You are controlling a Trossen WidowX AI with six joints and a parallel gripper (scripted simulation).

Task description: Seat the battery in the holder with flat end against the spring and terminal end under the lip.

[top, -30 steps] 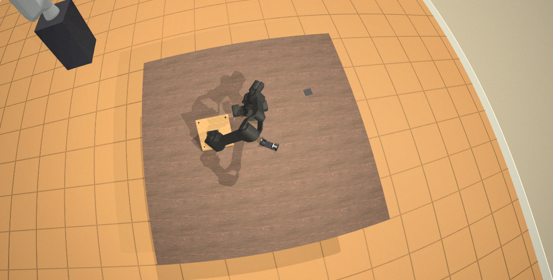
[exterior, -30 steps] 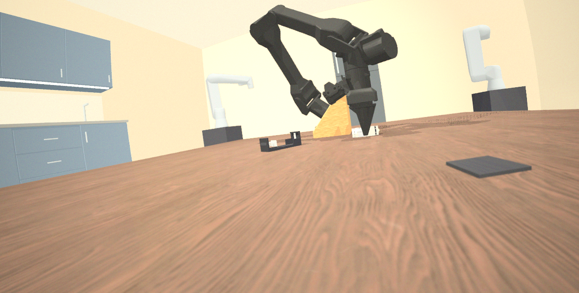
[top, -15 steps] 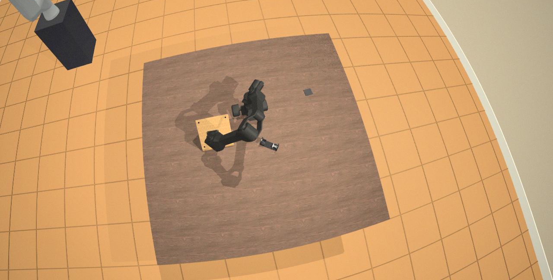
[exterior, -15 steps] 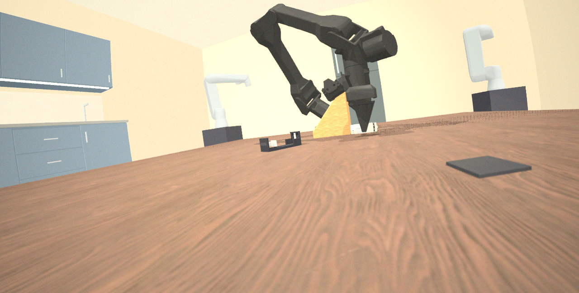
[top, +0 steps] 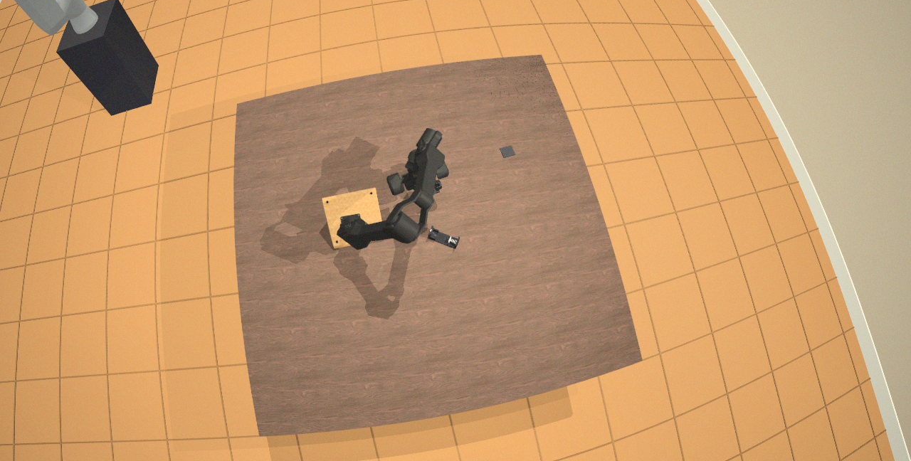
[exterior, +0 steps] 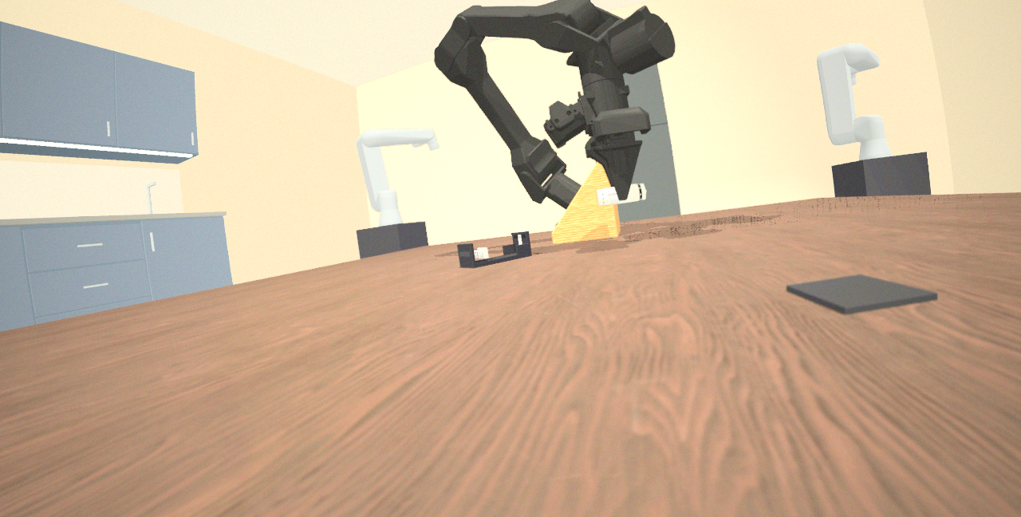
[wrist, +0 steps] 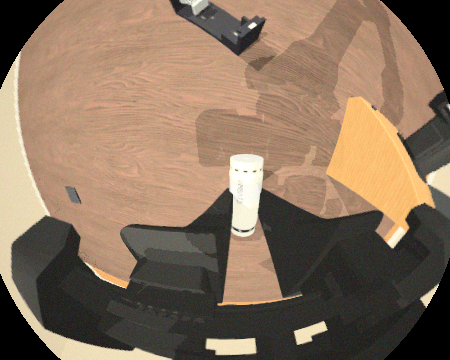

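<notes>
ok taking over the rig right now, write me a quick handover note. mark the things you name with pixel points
Gripper (exterior: 623, 194) (wrist: 243, 192): shut on the battery (exterior: 609, 195) (wrist: 246, 180), which is held up off the table (top: 445, 331) (exterior: 499, 400) (wrist: 135, 125).
Holder (top: 442, 237) (exterior: 496, 258) (wrist: 220, 27): on the table, away from the gripper, no battery in it.
Also on the table: a thin dark square plate (top: 507, 151) (exterior: 861, 293) (wrist: 73, 195).
Done: battery grasped and lifted.
Left: carry it over, line it up, flat end to the spring, terminal end under the lip, seat it flat without forcing or pressing hard, let go, touch nothing.
Can't tell for sure which battery end is the terminal; check first.
</notes>
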